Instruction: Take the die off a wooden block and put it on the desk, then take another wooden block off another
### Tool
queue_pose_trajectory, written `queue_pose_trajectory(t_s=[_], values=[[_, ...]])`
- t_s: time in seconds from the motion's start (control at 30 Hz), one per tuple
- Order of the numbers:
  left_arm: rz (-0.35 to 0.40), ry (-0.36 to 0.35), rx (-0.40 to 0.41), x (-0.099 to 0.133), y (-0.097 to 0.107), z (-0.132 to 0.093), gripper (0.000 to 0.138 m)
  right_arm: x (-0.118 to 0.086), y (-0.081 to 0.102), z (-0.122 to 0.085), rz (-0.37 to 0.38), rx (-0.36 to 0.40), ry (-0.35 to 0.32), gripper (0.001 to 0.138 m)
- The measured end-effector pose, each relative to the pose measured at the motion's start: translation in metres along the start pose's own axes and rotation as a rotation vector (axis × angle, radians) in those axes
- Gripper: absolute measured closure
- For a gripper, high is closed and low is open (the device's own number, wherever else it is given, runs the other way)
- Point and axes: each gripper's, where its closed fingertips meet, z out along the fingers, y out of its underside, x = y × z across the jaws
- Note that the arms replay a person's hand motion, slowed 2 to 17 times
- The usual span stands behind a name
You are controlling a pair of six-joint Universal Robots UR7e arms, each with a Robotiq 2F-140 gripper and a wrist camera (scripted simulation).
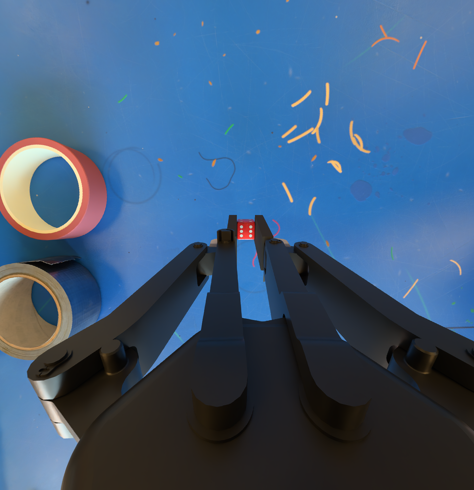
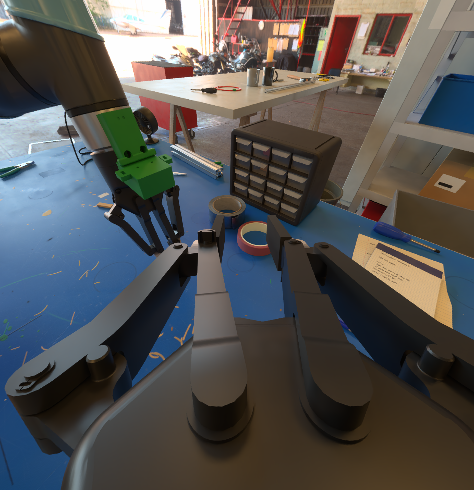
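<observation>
red die point(image 1: 246, 229), six-face showing, pinched above desk point(image 1: 177, 106)

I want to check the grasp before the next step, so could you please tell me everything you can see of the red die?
The die is a small red cube with rounded edges and white dots; the face toward the left wrist camera shows six dots in two columns. It looks like glossy plastic. It sits upright and square between the two fingertips of the left hand, which press on its left and right sides. Behind it lies the blue desk; whether the die touches the desk cannot be told. The right wrist view does not show it.
</observation>
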Motion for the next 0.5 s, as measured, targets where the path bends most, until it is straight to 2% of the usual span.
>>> queue_pose_trajectory(t_s=[0.5], values=[[0.013,0.017,-0.037,0.001,0.003,0.011,0.121,0.007,0.002,-0.002,0.039,0.011,-0.006,0.096]])
